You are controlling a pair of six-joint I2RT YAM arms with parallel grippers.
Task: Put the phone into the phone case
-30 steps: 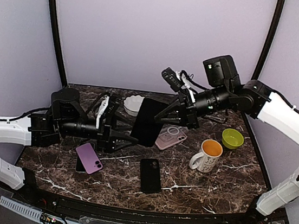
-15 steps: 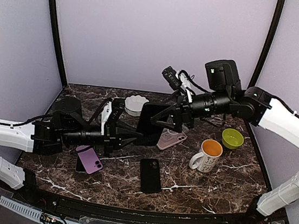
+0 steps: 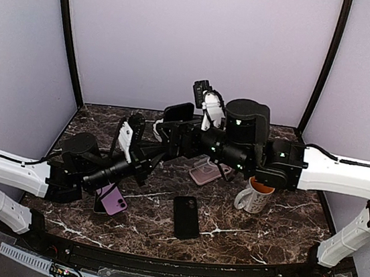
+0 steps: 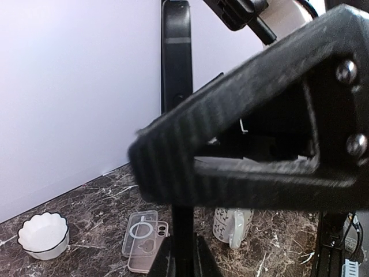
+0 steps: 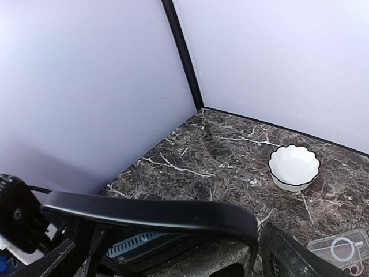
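A black phone (image 3: pixel 179 113) is held up on edge above the middle of the table, with my left gripper (image 3: pixel 159 147) shut on its lower end. In the left wrist view the phone (image 4: pixel 176 69) rises straight up from between my left gripper (image 4: pixel 183 259). My right gripper (image 3: pixel 170 128) stands open right beside the phone, one wide finger (image 4: pixel 259 144) crossing in front of it. In the right wrist view the phone's edge (image 5: pixel 150 210) runs across the bottom. The clear phone case (image 3: pixel 204 173) lies flat on the table below, overlapping a pinkish one (image 4: pixel 143 239).
A second black phone (image 3: pixel 186 216) and a purple phone (image 3: pixel 112 197) lie on the near half of the marble table. A patterned mug (image 3: pixel 254 193) stands right of the cases. A white scalloped bowl (image 5: pixel 294 167) sits by the back wall.
My left gripper has shut on the phone and my right gripper has opened off it. The right arm has swung left over the middle; the phone now stands higher.
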